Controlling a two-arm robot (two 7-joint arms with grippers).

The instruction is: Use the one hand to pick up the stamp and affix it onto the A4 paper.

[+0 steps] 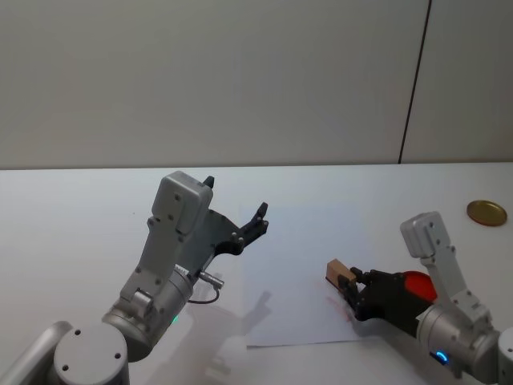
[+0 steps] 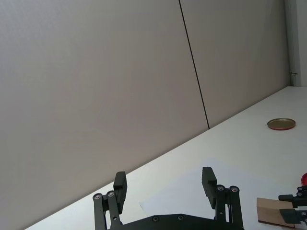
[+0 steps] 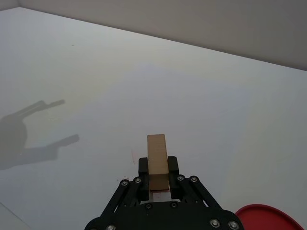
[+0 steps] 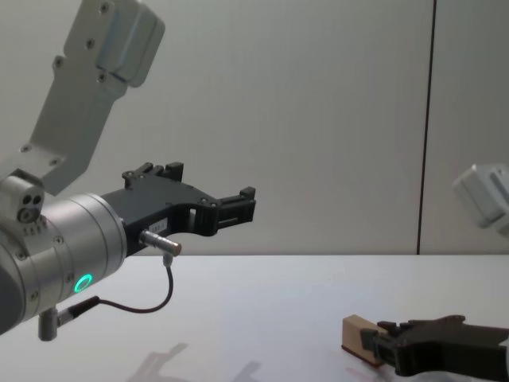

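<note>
The right gripper point(image 1: 350, 281) reaches in low from 4 o'clock, its black jaws closed on the stamp point(image 1: 337, 272), a smooth tan wooden block with square edges. The block sits over the 4 o'clock part of the A4 paper point(image 1: 296, 257), a flat white sheet with faint red smudges beside it; whether it touches the sheet cannot be told. A round, flat red ink pad point(image 1: 415, 282) lies at 3 o'clock of the stamp. A shiny gold disc point(image 1: 486, 212) rests on the white bench point(image 1: 80, 216) at 2 o'clock. The left gripper point(image 1: 235, 196) hangs raised at 9 o'clock, jaws wide and holding nothing; a small label point(image 4: 161, 215) on it is too small to read.
</note>
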